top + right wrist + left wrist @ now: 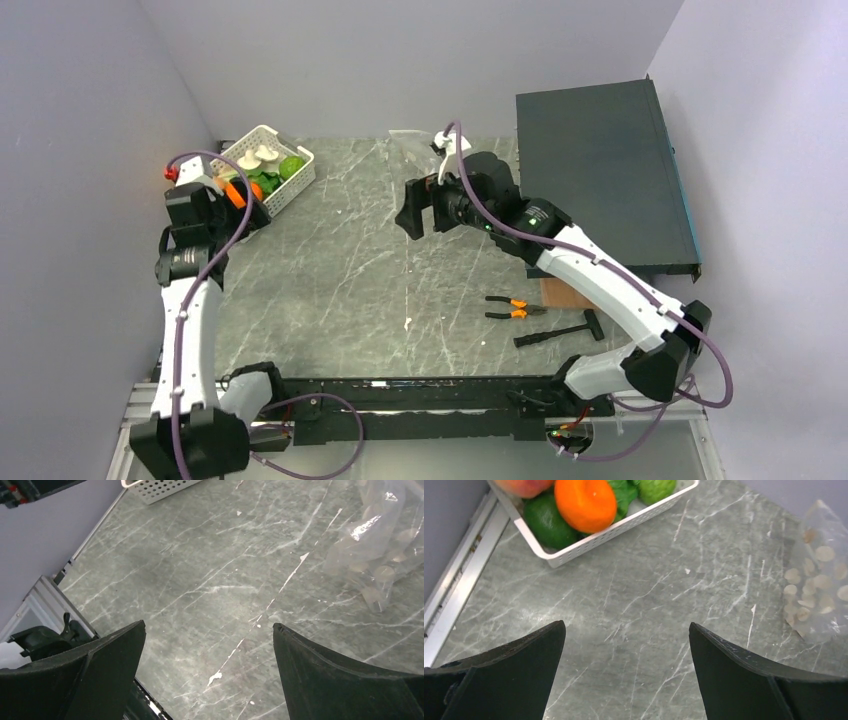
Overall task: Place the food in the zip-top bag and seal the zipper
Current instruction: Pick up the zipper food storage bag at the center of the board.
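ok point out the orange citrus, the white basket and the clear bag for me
orange citrus [585, 502], left wrist view, middle of its peel
white basket [589, 541], left wrist view, its slotted near wall
clear bag [372, 530], right wrist view, shiny crinkled plastic near the middle

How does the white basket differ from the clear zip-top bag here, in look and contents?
The white basket is opaque, rigid and slotted; the zip-top bag is clear and crinkled. The basket holds colourful produce, including an orange fruit; the bag shows only pale round spots. The basket sits at the far left, the bag farther right. Both rest on the table.
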`<state>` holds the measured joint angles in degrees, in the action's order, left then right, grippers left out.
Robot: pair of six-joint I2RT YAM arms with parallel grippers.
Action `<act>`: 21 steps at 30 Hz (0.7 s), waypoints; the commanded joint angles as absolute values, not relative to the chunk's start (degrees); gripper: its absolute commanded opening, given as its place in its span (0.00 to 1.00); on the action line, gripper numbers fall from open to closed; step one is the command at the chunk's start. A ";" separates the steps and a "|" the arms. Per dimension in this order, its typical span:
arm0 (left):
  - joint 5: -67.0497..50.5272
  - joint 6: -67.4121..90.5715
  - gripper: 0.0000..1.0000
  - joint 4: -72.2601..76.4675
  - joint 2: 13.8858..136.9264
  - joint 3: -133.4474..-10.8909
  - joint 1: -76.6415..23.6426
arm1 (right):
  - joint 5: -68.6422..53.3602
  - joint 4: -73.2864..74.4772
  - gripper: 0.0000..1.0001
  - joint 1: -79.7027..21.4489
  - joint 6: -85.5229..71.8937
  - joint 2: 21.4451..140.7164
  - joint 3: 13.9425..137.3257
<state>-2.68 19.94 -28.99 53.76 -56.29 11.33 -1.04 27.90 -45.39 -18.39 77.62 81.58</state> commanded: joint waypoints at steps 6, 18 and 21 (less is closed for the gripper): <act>-22.88 25.75 0.99 -21.49 66.67 -61.62 15.95 | 10.70 29.86 1.00 -45.56 -13.24 87.19 90.33; -29.47 18.60 0.99 -15.53 73.56 -66.05 7.08 | 49.55 33.33 1.00 -45.54 -12.33 110.90 107.19; -29.70 16.47 0.99 -14.02 73.61 -64.31 6.03 | 50.99 29.09 1.00 -45.43 -8.66 114.26 106.75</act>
<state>-28.12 21.58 -17.74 73.87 -63.88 7.16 40.95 33.06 -45.47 -13.15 111.59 105.12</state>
